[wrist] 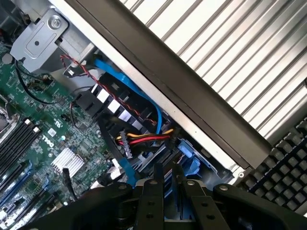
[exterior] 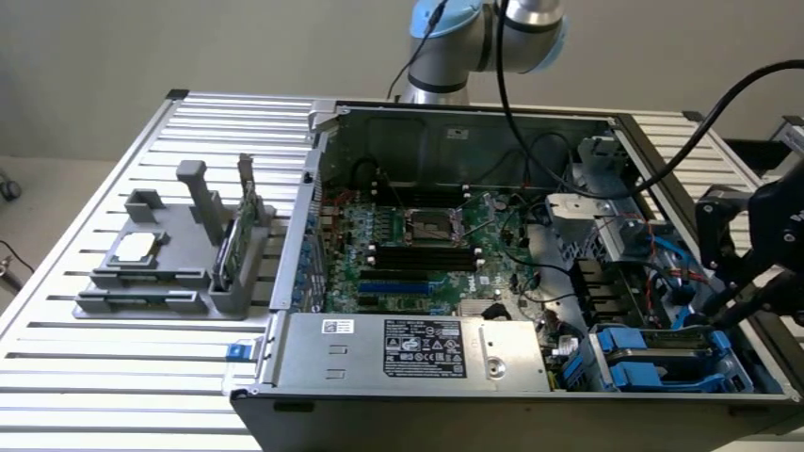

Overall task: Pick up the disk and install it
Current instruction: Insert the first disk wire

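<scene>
My black gripper (exterior: 718, 315) reaches down into the drive bay at the near corner of the open computer case (exterior: 440, 122), on the exterior view's right. The disk (exterior: 679, 331) shows there as a grey edge framed by its blue plastic carrier, low in the bay. In the wrist view my gripper (wrist: 168, 173) has its fingers (wrist: 157, 182) drawn close together on the disk (wrist: 188, 154), of which little but the blue carrier shows. The rest of the disk is hidden by the gripper and the bay.
The motherboard (exterior: 415, 245) fills the case floor, with the power supply (exterior: 421, 348) at the front. Blue and red-yellow cables (wrist: 144, 139) run beside the bay. On the slatted table (exterior: 113, 395), a grey fixture (exterior: 164, 282) holds a small silver chip (exterior: 136, 250) and a green card (exterior: 233, 247).
</scene>
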Robot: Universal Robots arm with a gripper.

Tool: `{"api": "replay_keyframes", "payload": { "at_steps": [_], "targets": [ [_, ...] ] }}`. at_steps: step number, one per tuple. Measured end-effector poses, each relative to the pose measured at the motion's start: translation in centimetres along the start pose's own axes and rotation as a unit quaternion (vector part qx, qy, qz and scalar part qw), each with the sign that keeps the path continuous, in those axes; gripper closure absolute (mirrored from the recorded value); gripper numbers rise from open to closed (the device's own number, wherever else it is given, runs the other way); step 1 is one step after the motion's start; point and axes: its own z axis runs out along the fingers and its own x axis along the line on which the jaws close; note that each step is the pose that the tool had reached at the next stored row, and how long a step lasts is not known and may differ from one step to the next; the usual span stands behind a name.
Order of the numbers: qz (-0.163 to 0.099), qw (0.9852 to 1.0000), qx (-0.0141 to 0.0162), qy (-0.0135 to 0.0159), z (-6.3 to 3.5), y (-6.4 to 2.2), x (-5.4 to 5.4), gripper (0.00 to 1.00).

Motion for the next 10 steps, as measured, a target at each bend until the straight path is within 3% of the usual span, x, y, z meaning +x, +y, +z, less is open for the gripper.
{"api": "replay_keyframes", "payload": {
  "at_steps": [10],
  "targets": [
    [0.031, 0.9995, -0.0065, 0.005, 1.49, -0.41, -0.4, 0.78]
  ]
}}
